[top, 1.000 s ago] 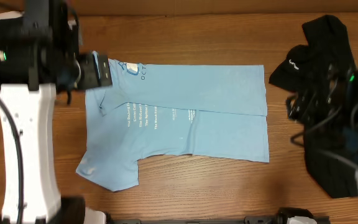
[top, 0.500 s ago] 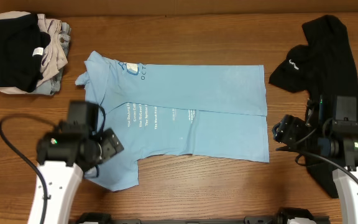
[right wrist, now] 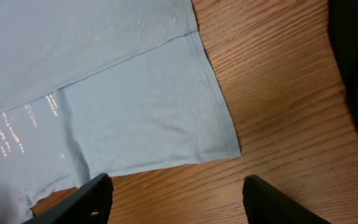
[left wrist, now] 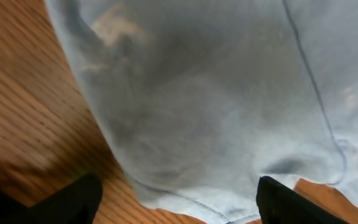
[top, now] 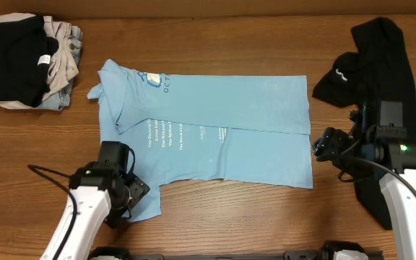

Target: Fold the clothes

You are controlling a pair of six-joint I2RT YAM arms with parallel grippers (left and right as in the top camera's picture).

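A light blue T-shirt (top: pixel 215 130) with white lettering lies flat in the middle of the table, partly folded lengthwise. It shows in the left wrist view (left wrist: pixel 210 93) and the right wrist view (right wrist: pixel 104 81). A black shirt (top: pixel 381 79) with a small white logo lies crumpled at the right. My left gripper (top: pixel 132 196) is open, low over the T-shirt's near-left sleeve, its fingers (left wrist: pixel 179 202) astride the sleeve hem. My right gripper (top: pixel 322 146) is open just right of the T-shirt's near-right corner, its fingers (right wrist: pixel 176 199) over bare wood.
A stack of folded clothes (top: pixel 27 61), black and beige, sits at the far left corner. The wooden table (top: pixel 222 217) has bare wood along the near edge and between the two shirts.
My left arm swung from the far left to the near-left sleeve and dropped onto it. My right gripper moved in toward the T-shirt's right edge. The folded stack came into sight.
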